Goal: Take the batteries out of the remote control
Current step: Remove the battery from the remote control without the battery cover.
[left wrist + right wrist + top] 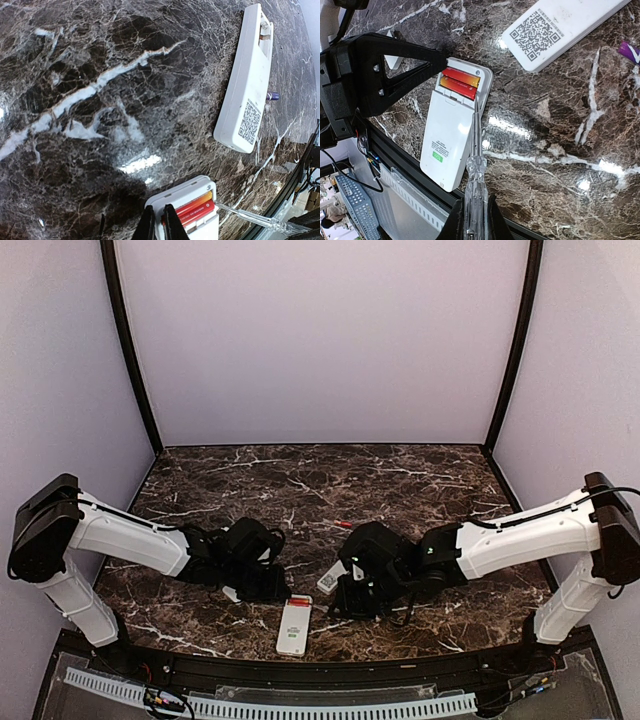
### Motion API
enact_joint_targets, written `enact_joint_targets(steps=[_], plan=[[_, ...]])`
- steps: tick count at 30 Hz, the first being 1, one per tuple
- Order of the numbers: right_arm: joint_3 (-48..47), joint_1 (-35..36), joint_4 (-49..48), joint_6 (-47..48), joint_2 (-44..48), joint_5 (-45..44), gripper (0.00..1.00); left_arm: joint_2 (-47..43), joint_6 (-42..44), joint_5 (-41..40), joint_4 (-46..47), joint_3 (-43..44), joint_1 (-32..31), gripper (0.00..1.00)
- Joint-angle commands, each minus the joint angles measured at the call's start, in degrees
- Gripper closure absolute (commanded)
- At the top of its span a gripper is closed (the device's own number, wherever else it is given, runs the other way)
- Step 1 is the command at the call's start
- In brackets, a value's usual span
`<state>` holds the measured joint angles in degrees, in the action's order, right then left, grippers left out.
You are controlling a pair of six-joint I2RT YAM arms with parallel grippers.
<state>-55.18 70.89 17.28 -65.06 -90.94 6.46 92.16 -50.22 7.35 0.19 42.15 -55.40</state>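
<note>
My right claw (472,220) is clamped on a clear plastic screwdriver (476,165). Just ahead, at the blade tip, two red-and-orange cylindrical batteries (460,82) lie side by side in the open bay of a white plastic remote (447,150), their long axes crosswise to it. My left claw (157,222), fingers together, stands at that end. Further ahead, a second white remote (555,30) bears a QR code.

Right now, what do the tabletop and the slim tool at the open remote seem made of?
Dark white-veined tabletop: polished marble or marble-look laminate, judging by glossy reflections. Slim see-through tool: clear plastic, probably; the background shows through it.
</note>
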Motion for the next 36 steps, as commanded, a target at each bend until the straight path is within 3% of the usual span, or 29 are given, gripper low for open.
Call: enact_joint_targets(steps=[1, 10, 36], plan=[[-0.74, 0.74, -1.92, -0.11, -0.59, 0.57, 1.0, 0.86, 0.45, 0.92, -1.98, -0.67, 0.03, 0.93], [2.35, 0.29, -11.8, -2.18, 1.28, 2.18, 1.0, 0.65, 0.49, 0.91, -2.21, -0.62, -0.01, 0.95], [6.73, 0.14, -25.34, -4.47, 4.48, 3.03, 1.0, 0.45, 0.47, 1.17, -2.21, -0.58, 0.03, 0.97]])
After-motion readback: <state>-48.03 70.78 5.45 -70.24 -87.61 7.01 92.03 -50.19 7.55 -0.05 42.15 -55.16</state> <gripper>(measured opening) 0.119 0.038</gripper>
